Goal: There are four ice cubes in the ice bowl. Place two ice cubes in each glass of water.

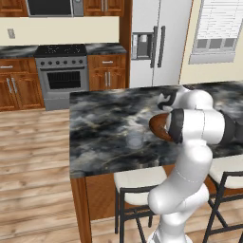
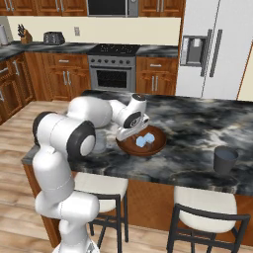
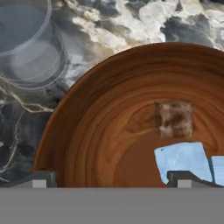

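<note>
— Kitchen island, dark marbled counter [image 2: 197, 123], is where I'm working. What do you want first?

— The ice, and how it lies.

— From my hand camera I see one pale blue ice cube [image 3: 181, 159] on the floor of the ice bowl [image 3: 96, 131], with the edge of a second [image 3: 218, 168] just beside it at the frame's right. The first sits slightly skewed, its top edge slanting; being a cube, it has no long axis I can name. A mottled brownish see-through square [image 3: 174, 118] lies just above it; I can't tell what that is. In the right base view the pale cubes cluster near the bowl's middle.

— And the gripper?

— My gripper [image 3: 113, 179] hangs over the bowl, jaws spread wide, holding nothing; one fingertip [image 3: 186, 177] stands right at the first cube.

— The glasses?

— One glass of water [image 3: 28, 43] stands close beside the bowl's rim. A second glass [image 2: 225, 159] stands well apart, toward the island's right end. Stools [image 2: 207, 207] below, stove [image 2: 114, 66] and fridge [image 2: 217, 44] behind.
</note>
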